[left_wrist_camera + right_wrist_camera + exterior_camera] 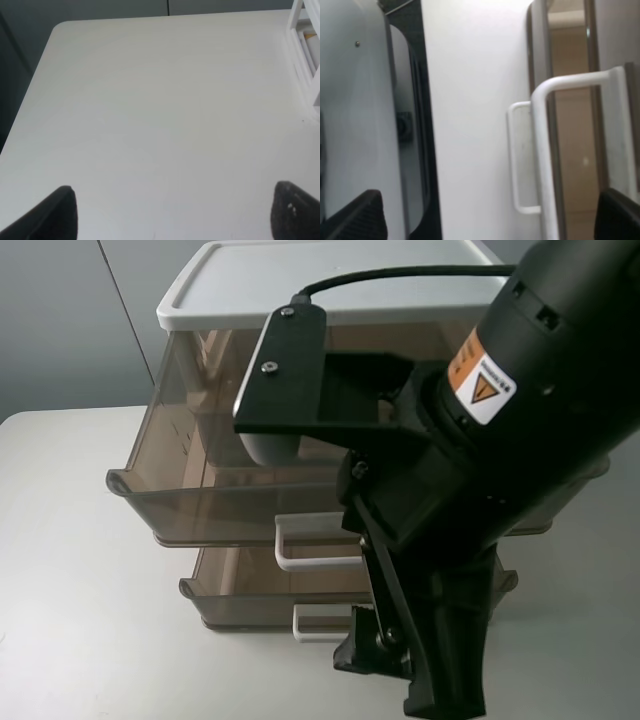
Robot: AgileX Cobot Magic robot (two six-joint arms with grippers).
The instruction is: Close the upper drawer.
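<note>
**Surface/room:** matte white bench (pixel 60 570) with a rounded corner. Grey wall (pixel 60 320) behind it.

**Containers:** white-topped drawer cabinet (pixel 330 280) stands at rear centre of the bench. The smoky-brown translucent plastic upper drawer (pixel 190 465) is pulled well out toward the front. Its wide white loop handle (pixel 312 540) sits at the front centre. One pale rounded item (pixel 268 448) shows in front of the drawer, mostly hidden by the arm's black bracket — part of the arm. Beneath it a shallower brown lower drawer (pixel 240 600) is also out, but less far, w/ a narrower white handle (pixel 320 625).

**View differences:**
- **Ext. high view:** the black right arm (pixel 500 440) covers the cabinet's right half and angles down in front of both handles. Finger spread can't be read here.
- **Right wrist view:** the right gripper (pixel 490 217) is spread wide w/ its black fingertips (pixel 360 217) at opposite edges and nothing gripped. Both loop handles lie ahead between them; contact w/ either handle can't be told.
- **Left wrist view:** only this view shows the left gripper (pixel 172 215) — also spread wide, holding nothing, over the bench w/ the cabinet's white frame just at the picture's edge.
</note>
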